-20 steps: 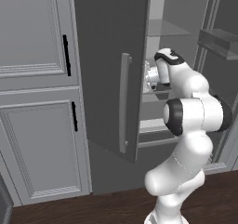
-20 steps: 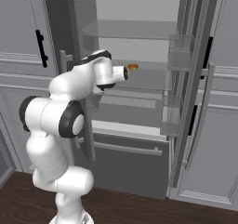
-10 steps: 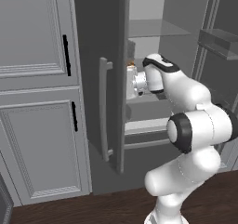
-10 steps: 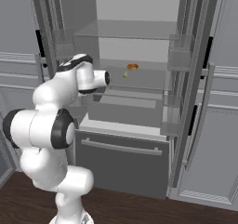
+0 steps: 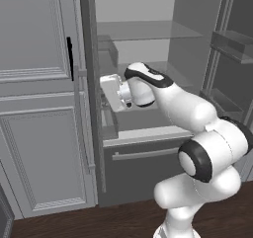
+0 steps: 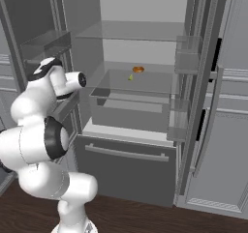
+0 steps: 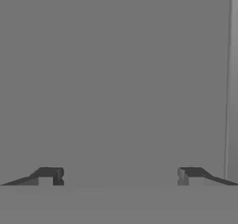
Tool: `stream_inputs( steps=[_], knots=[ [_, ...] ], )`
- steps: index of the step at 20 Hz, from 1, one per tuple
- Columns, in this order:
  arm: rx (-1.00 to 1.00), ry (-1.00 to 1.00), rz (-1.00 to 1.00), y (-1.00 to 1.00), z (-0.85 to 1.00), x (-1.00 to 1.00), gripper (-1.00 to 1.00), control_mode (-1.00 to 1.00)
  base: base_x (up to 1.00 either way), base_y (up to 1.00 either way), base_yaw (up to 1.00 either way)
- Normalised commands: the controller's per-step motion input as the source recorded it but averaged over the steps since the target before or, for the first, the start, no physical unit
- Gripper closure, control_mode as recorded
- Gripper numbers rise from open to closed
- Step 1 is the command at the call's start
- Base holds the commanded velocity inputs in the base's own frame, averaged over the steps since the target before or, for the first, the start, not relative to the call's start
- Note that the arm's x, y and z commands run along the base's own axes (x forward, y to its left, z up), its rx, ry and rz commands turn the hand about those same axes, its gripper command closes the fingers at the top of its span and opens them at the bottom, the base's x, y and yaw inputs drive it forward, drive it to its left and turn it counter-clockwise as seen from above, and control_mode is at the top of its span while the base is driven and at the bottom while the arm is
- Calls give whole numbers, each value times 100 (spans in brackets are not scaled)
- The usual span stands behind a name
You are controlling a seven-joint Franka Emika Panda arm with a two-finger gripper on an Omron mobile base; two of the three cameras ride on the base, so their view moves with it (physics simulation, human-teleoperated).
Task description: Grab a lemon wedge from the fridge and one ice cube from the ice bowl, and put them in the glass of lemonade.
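I have the fridge (image 6: 140, 106) in front of me with both doors swung wide, its bottom drawer (image 6: 128, 167) shut below; the left door (image 5: 89, 108) stands edge-on just beside my wrist in the left base view, the right door (image 6: 203, 92) with its shelf bins open at the far side. My arm (image 5: 197, 133) reaches up and left toward that left door; the gripper (image 7: 118, 176) faces a flat grey surface at close range, fingers spread wide with nothing between them. Inside, a clear crisper bin (image 6: 133, 109) sits under a glass shelf (image 6: 138, 80); on that shelf, toward the back, I see a small orange item (image 6: 138, 69) and, just in front and left of it, a tiny yellow lemon wedge (image 6: 131, 77), well apart from my gripper.
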Motion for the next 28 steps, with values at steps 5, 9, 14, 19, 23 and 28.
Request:
stream_inputs(
  steps=[5, 9, 14, 19, 23, 28],
  knots=[
    [-11, 3, 0, 96, 15, 0, -100, -100, 0, 0, 0],
    [-11, 1, 0, 43, 25, -3, -100, -100, 0, 0, 0],
    [-11, 1, 0, -58, 39, -41, -100, -100, 0, 0, 0],
    [-17, 2, 0, -79, 29, -36, -100, -100, 0, 0, 0],
    [-29, 3, 0, -75, 20, -14, -100, -100, 0, 0, 0],
    [-33, 0, -2, -78, 3, -8, -100, -100, 0, 0, 0]
  ],
)
